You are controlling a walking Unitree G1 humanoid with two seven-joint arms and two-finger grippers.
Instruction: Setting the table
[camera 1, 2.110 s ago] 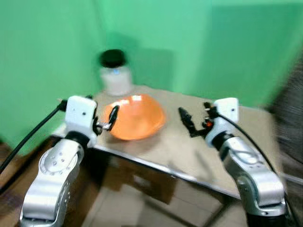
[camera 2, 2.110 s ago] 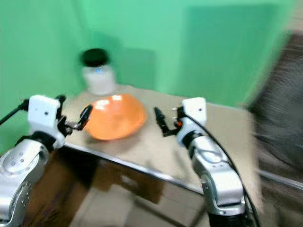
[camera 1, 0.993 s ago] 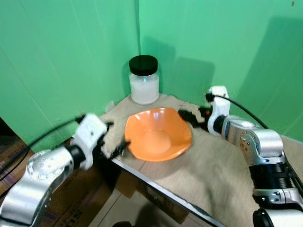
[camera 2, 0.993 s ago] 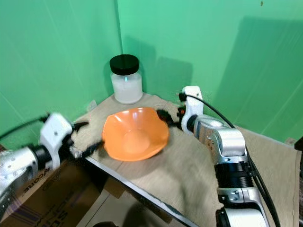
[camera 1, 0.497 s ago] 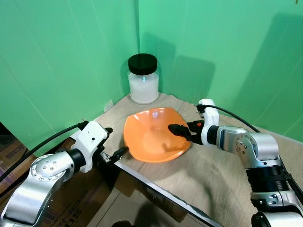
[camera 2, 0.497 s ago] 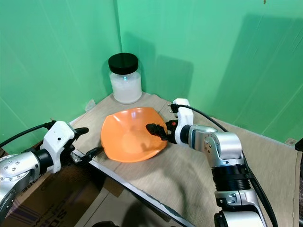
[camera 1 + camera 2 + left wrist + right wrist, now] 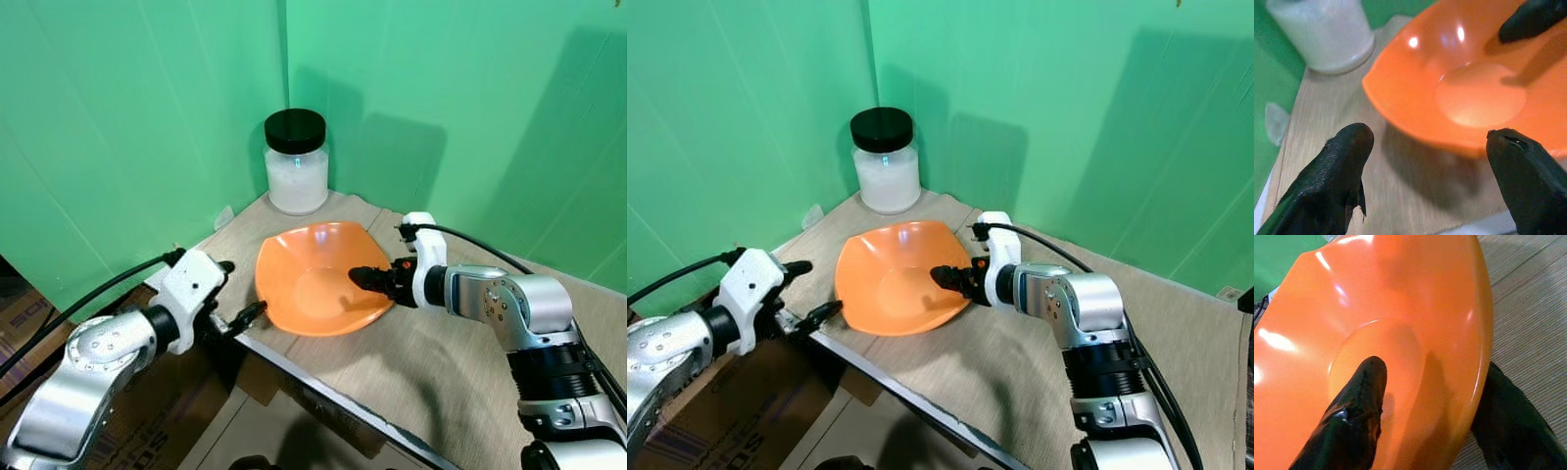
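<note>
Orange bowl (image 7: 318, 291) near table (image 7: 460, 362) front edge looks light, rigid, glossy-slick; right hand (image 7: 1425, 406) straddles its rim, fingers apart, unclamped — rim's the grip; left hand (image 7: 1435, 161) spread wide, just short.

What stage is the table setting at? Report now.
Done: the orange bowl sits on the table near the white jar. In hand: the right hand straddles the bowl's rim, one finger inside; the left hand waits open beside it. Left: gripping and placing the bowl.

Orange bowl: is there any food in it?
Empty. The orange bowl shows a bare, shiny inside, with just one finger of the right gripper dipping over its rim.
</note>
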